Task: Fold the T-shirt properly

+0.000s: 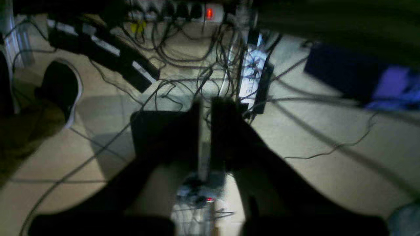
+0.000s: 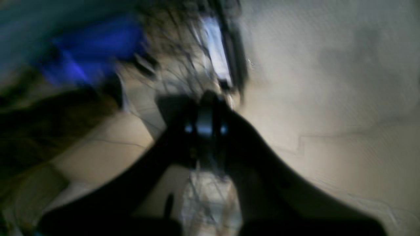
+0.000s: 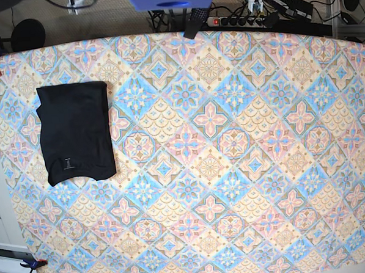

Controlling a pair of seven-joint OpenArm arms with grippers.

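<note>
Lying folded into a neat dark rectangle, the T-shirt (image 3: pixel 76 132) sits near the left edge of the base view, toward the far half of the surface (image 3: pixel 233 170), which is covered by a cloth patterned with pink, blue and cream diamond tiles. A small pale label mark shows on the shirt's near end. Neither arm reaches over the patterned cloth in the base view; the shirt lies alone, touched by nothing.

The left wrist camera looks past the left hand (image 1: pixel 205 137) at a pale floor (image 1: pixel 328 137) strewn with dark cables (image 1: pixel 197 62) and a power strip (image 1: pixel 197 11) with a glowing red switch. The left hand's two dark fingers (image 1: pixel 223 131) stand almost pressed together, only a thin slit between them, and nothing is pinched in it.

The right wrist view is heavily blurred. The right hand (image 2: pixel 205 126) shows as a dark shape with its fingers pressed together and holding nothing, above a pale floor, with a blue smear (image 2: pixel 88 59) at upper left that cannot be identified
</note>
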